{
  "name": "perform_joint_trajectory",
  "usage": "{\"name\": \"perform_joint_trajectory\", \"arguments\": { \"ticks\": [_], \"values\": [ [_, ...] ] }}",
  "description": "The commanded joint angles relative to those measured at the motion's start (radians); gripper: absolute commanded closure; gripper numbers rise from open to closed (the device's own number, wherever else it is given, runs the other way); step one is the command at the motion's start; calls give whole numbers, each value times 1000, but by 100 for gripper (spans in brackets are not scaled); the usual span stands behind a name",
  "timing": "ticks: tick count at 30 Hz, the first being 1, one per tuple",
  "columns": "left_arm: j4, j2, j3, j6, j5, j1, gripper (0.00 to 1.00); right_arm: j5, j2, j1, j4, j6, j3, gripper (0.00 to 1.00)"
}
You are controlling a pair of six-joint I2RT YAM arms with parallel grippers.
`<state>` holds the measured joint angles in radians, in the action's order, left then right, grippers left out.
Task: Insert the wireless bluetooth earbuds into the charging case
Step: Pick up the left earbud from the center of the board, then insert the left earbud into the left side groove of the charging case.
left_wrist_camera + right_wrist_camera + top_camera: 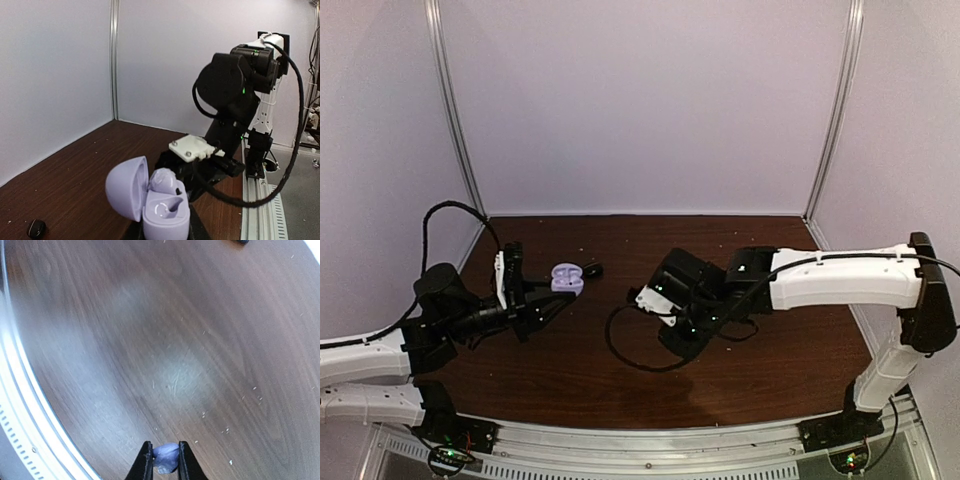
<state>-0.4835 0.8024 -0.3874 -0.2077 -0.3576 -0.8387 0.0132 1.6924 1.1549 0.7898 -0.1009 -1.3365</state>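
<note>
Pinched tight in the right gripper, a small lavender earbud hangs over the dark wooden table. The left gripper clamps the open lavender plastic charging case, a second lavender bud seated inside.

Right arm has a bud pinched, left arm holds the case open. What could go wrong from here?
1. The lilac bud sits at the very tips of the right jaws. It could twist or slip before reaching the empty socket.
2. The case already has a seated bud right next to that socket, so a misaimed push could knock it.
3. The open lid stands close beside the sockets, and the incoming arm might clip it.
</note>
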Motion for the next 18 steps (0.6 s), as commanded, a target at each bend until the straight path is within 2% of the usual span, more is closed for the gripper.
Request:
{"name": "perform_joint_trajectory", "arguments": {
  "ticks": [1,5,10,15,18],
  "values": [
    [-92,5,-41,117,-131,-4,100,89,-157,-6,-162,-3,0,90],
    [-79,0,-55,242,-159,-32,100,79,-300,-6,-287,22,32,89],
    [-63,21,-97,348,-165,-57,100,-7,-443,4,-422,65,62,88],
    [-23,78,-153,399,-172,-91,100,-68,-533,41,-558,110,94,88],
    [-60,108,-166,378,-167,-120,100,-82,-538,70,-615,137,86,88]
  ]
}}
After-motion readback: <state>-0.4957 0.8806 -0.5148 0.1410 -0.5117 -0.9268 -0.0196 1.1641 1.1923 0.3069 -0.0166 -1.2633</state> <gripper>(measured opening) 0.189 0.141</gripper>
